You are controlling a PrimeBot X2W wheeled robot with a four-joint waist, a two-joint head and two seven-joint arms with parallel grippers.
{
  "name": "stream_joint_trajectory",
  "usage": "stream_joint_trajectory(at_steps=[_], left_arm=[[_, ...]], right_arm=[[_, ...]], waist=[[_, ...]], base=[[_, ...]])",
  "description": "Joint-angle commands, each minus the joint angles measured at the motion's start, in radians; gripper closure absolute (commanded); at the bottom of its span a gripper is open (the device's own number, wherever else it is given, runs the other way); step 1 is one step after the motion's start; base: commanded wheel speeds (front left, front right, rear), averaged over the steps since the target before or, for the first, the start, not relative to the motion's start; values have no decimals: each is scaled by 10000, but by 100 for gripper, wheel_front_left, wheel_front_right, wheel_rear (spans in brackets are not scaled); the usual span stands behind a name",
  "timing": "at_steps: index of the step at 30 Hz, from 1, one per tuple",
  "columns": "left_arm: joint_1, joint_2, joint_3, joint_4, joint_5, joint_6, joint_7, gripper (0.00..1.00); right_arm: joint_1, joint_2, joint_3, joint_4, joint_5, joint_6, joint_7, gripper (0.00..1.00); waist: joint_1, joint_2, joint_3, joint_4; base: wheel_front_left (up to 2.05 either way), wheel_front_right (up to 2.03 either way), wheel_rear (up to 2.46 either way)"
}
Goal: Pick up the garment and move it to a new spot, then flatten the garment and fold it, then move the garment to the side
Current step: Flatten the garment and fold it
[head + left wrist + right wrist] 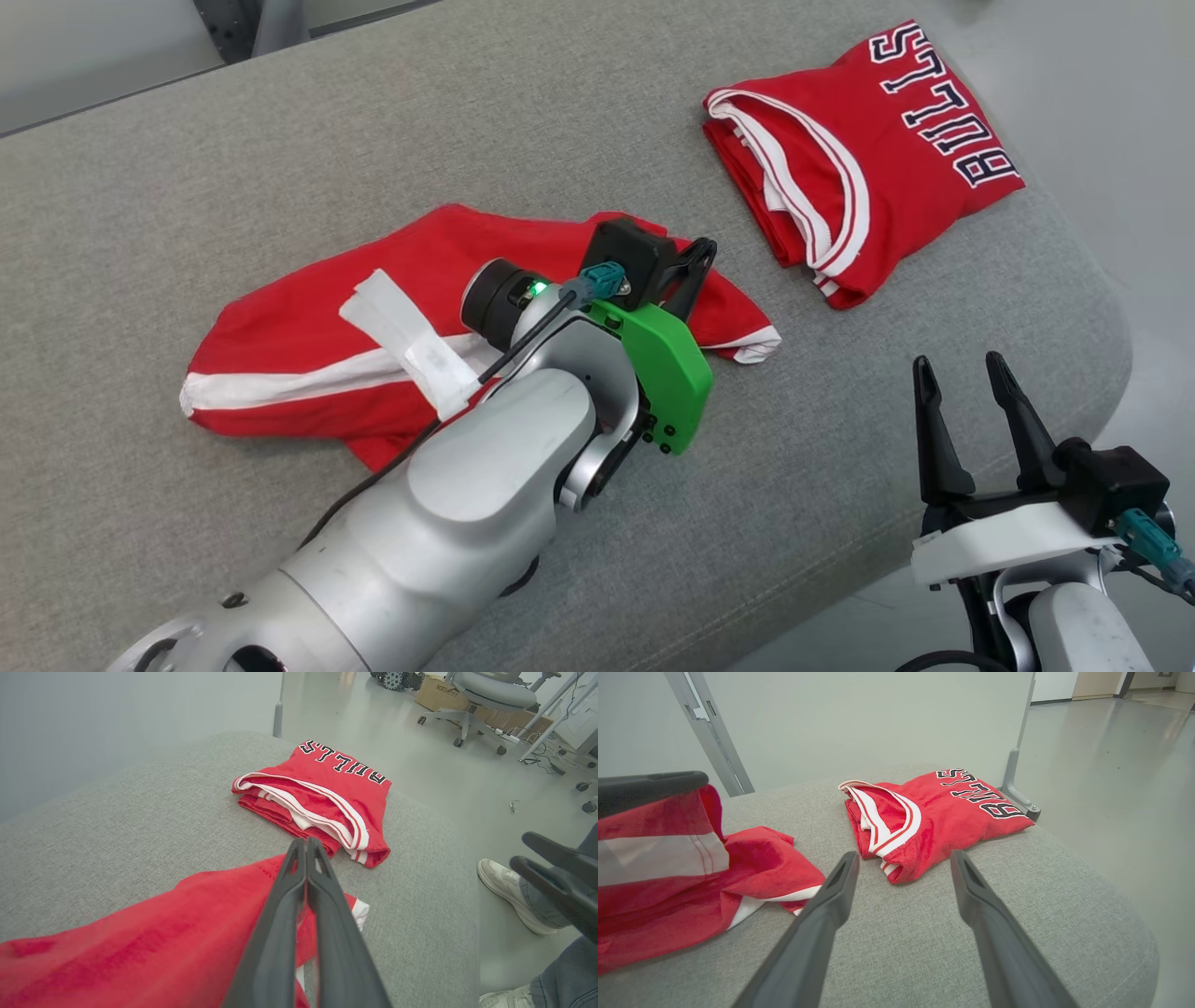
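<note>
Flattening, likely: left fingers [280, 933] together over crumpled red white-striped cloth garment [308, 336], pinch unclear; right fingers [934, 439] apart; next, spread it ahead of them

The garment [280, 345] was red with a broad white stripe and white hem. The folded jersey [868, 159] was red too, banded white at its openings, with black, white-edged lettering. The cushion [233, 159] was plain grey, the left arm's bracket [667, 364] bright green.
</note>
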Motion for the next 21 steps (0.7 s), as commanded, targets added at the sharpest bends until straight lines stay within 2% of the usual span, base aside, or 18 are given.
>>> stream_joint_trajectory(at_steps=[1,5,10,21], left_arm=[[-172,39,-108,-6,-211,142,124,100],[11,38,-426,291,-539,295,394,100],[270,35,-813,520,-1033,283,318,100],[111,33,-1542,-532,-1846,402,3,100]], right_arm=[[-118,-2,28,33,133,-15,-29,0],[-162,-2,91,75,209,-15,-29,0],[-195,-2,71,75,203,-15,-29,0],[-317,-2,102,110,52,-15,-29,0]], waist=[[0,-1,85,-177],[0,-1,175,-296],[0,-1,310,-310],[0,-1,351,-200]], base=[[0,0,0],[0,0,0],[0,0,0],[0,0,0]])
